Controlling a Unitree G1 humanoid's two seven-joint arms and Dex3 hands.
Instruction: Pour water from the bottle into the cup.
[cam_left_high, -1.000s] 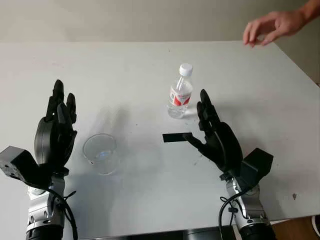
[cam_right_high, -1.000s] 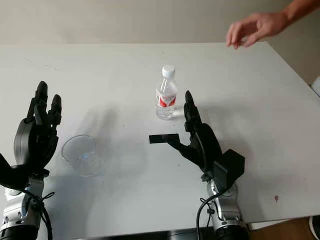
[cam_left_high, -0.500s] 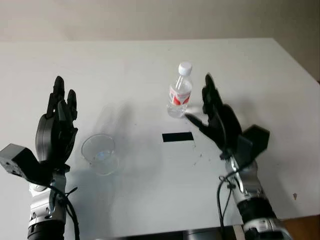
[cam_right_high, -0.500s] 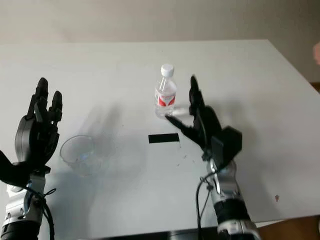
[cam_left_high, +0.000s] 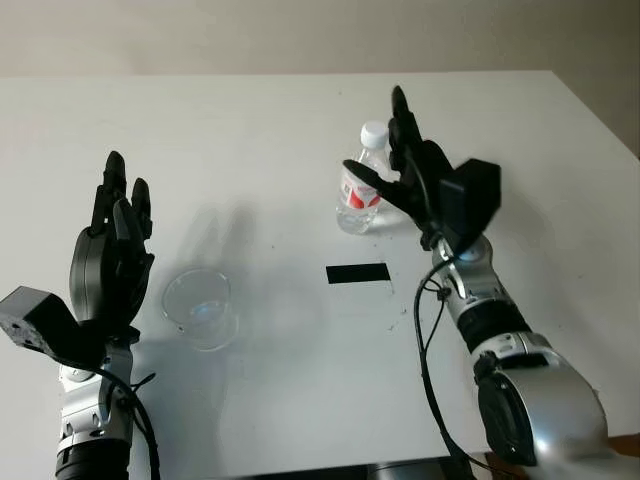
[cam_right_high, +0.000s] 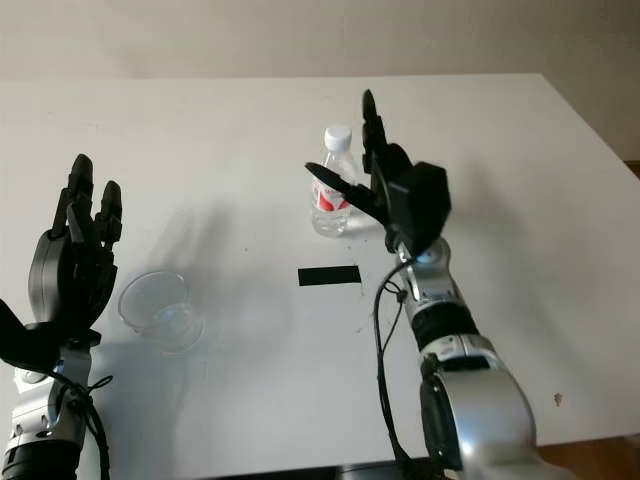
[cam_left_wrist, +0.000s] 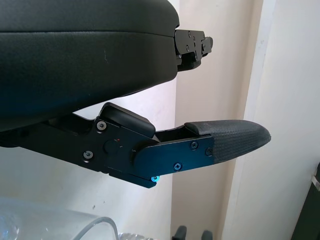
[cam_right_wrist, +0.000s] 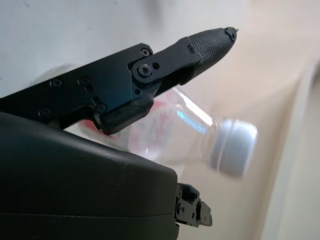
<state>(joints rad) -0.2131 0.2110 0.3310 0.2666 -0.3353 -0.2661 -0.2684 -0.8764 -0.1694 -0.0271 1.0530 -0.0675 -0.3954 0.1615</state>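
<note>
Fingers of the right hand (cam_left_high: 400, 170) are open around the upright bottle (cam_left_high: 362, 192), not yet closing on it. Left hand (cam_left_high: 112, 260) is open beside the cup (cam_left_high: 198, 306) on the table (cam_left_high: 250, 130).

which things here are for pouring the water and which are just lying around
For the job: bottle, capped and upright; cup; right hand, open beside the bottle; left hand, open by the cup.
Lying about: black strip on the table.
</note>
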